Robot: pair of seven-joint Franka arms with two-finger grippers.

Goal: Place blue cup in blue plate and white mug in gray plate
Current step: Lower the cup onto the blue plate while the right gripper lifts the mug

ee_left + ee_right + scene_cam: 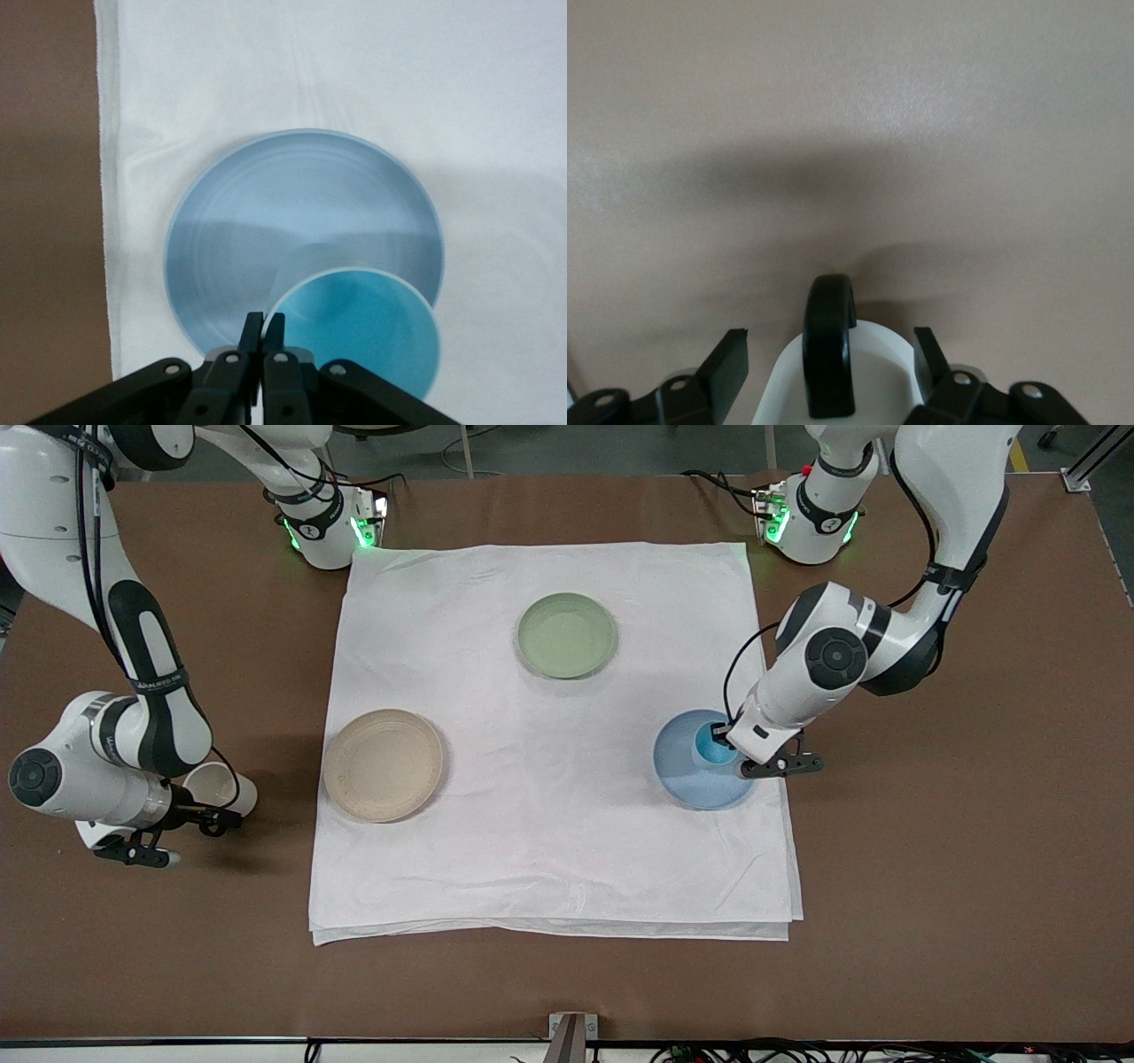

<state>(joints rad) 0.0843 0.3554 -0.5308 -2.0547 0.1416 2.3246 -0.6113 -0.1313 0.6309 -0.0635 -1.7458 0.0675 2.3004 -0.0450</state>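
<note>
The blue cup (711, 744) is upright over the blue plate (691, 779), which lies on the cloth toward the left arm's end. My left gripper (728, 737) is shut on the cup's rim. In the left wrist view its fingers (252, 323) pinch the rim of the blue cup (363, 341) over the blue plate (266, 212); I cannot tell whether the cup rests on it. The white mug (221, 786) is on the brown table beside the gray plate (383, 764). My right gripper (190, 825) is open around the white mug (877, 376), its black handle (830, 354) between the fingers.
A pale green plate (567, 635) lies on the white cloth (549, 850), farther from the front camera than the other two plates. The cloth covers the middle of the brown table (957, 868).
</note>
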